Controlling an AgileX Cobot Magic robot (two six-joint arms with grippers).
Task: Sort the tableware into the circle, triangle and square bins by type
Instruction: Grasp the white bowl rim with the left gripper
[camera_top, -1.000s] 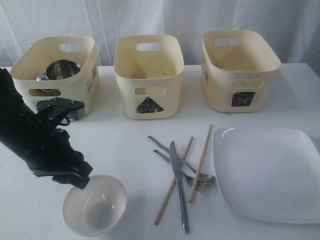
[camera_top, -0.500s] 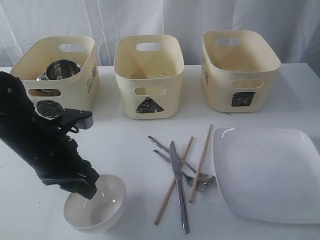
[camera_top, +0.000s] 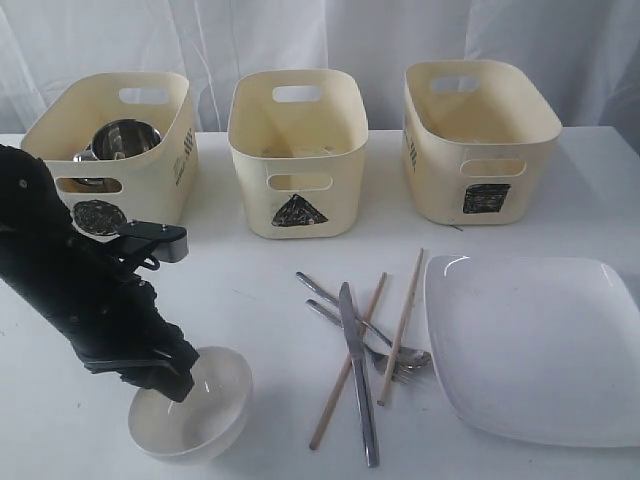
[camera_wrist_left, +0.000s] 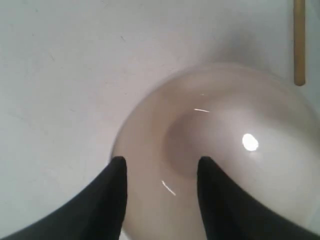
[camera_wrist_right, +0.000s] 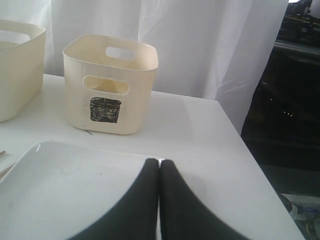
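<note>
Left gripper lowered | jaws apart at white bowl rim | contact unclear

The left arm slants down toward the white bowl. The left pincer sits at the bowl's left rim, jaws apart, one finger inside and one outside. The right pincer hangs well right of the bowl, fingers pressed together and empty.

Lumpy matte-black left arm, dark grey-ended box at wrist; left fingers and right fingers black, smooth, tapered.
</note>
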